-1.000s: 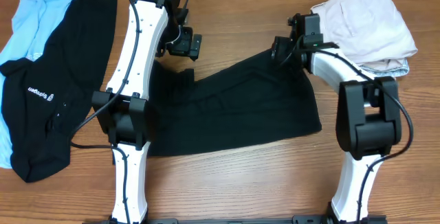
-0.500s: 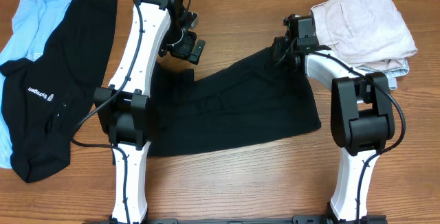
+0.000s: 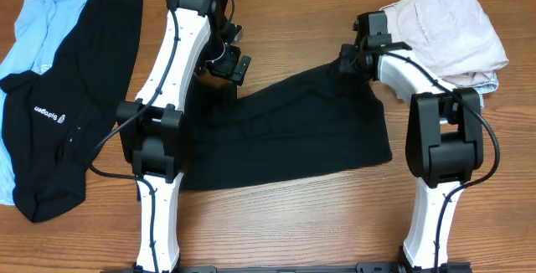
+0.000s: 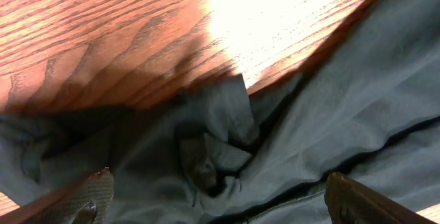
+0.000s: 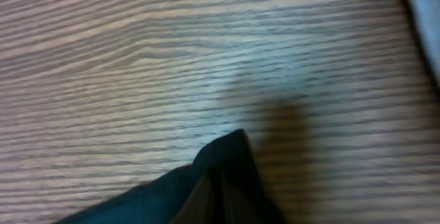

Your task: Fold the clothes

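Note:
A plain black shirt (image 3: 285,131) lies spread flat in the middle of the wooden table. My left gripper (image 3: 228,62) hovers open over the shirt's far left corner. In the left wrist view the bunched cloth (image 4: 213,152) lies between the wide-spread fingertips (image 4: 96,193) of the left gripper (image 4: 220,207). My right gripper (image 3: 347,58) is shut on the shirt's far right corner. In the right wrist view a peak of black cloth (image 5: 230,148) sticks out from the closed right gripper (image 5: 223,200), just over the bare wood.
At the far left lie a light blue garment (image 3: 33,30) and a black one with white lettering (image 3: 59,114). A beige garment (image 3: 444,26) is piled at the back right, close behind the right gripper.
The right gripper has closed on the shirt's far right corner. The left gripper has dropped a little toward the far left corner and stays open.

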